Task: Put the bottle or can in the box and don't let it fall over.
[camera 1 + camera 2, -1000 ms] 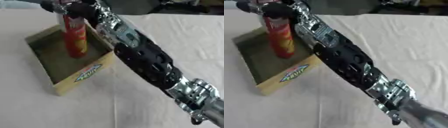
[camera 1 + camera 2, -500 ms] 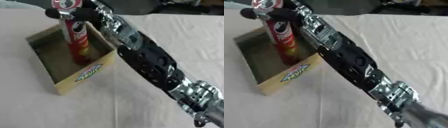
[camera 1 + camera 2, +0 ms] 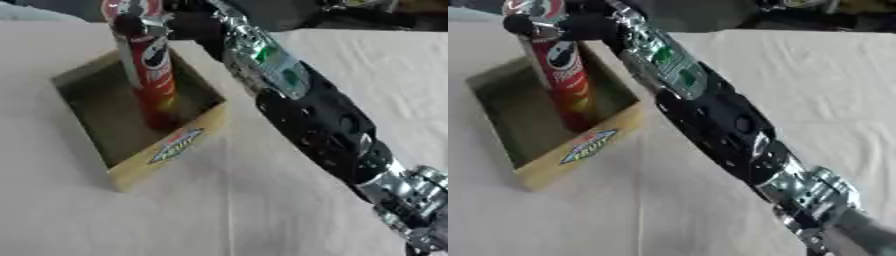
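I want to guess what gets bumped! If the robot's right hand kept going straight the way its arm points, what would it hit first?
Nothing new: the right hand is just drawing its open fingers back from the top of the red can, standing in the cardboard box. Beyond lies dark background; depth there is unclear.

From my seat this looks like a test bench in a lab or workshop rather than anyone's home — I can't say which of the two. What tells me so is the table [image 3: 105,215], covered edge to edge with a plain, creased off-white cloth [image 3: 815,75] and kept almost bare. Past the far edge the background goes dark, and at the far right corner I see some dark equipment [image 3: 367,15] that I can't make out. The only furnishing on the cloth is a shallow cardboard box [image 3: 175,147] with a printed label, near the far left corner — a staged prop, not household clutter.
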`<state>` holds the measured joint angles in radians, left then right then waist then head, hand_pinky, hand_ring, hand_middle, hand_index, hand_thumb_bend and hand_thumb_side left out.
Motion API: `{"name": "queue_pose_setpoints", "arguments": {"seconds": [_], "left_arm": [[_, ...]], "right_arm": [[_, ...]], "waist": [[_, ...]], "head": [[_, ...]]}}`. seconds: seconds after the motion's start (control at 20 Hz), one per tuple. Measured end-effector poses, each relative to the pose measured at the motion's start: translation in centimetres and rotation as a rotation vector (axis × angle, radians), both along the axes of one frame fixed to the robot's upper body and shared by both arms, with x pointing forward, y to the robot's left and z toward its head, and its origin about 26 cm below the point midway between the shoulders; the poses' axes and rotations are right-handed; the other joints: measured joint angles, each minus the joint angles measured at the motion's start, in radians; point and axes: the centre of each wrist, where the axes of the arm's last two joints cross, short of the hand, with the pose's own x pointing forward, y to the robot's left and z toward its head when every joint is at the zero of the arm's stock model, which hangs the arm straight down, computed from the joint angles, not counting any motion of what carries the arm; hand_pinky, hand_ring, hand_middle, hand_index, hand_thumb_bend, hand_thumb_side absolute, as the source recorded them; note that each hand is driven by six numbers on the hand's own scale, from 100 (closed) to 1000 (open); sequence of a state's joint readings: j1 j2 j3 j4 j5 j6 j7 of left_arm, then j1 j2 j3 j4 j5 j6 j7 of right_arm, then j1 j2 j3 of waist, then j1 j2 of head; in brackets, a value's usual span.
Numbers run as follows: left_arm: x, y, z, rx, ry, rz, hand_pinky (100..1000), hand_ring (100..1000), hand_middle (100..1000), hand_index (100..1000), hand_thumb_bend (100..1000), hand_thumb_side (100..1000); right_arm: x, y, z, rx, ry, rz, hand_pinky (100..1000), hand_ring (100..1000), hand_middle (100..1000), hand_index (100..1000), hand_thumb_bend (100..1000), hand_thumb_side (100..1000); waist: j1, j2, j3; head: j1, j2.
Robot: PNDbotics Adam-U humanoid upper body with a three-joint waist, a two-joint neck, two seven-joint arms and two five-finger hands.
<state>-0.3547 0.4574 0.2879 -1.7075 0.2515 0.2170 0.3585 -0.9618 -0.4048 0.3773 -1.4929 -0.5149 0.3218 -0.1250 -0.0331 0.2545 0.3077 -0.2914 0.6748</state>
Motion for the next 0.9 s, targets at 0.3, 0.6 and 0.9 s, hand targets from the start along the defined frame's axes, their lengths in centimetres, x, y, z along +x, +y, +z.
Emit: {"name": "queue_pose_setpoints", "arguments": {"seconds": [0.3,0.6,0.9], "left_arm": [[-0.2,0.4,-0.2,0.007,0.013,0.014,791,1000,919,817,100,232],[-0.5,0.8,-0.4,0.025,0.026,0.026,791,1000,919,817,100,235],[-0.7,1.1,-0.4,0.035,0.032,0.032,791,1000,918,817,100,236]], "right_arm": [[-1.9,-2.9,1.1,0.054,-0.005,-0.027,1000,936,945,1000,809,213],[-3.7,-6.1,0.2,0.087,0.006,-0.115,1000,945,947,1000,824,224],[-6.3,-9.7,-1.8,0.084,0.025,-0.19,1000,948,951,1000,806,209]], "waist": [[0.001,-0.023,-0.038],[-0.001,-0.043,-0.079],[-0.004,-0.051,-0.106]], "head": [[0.034,0.001],[0.066,0.028],[0.1,0.044]]}}
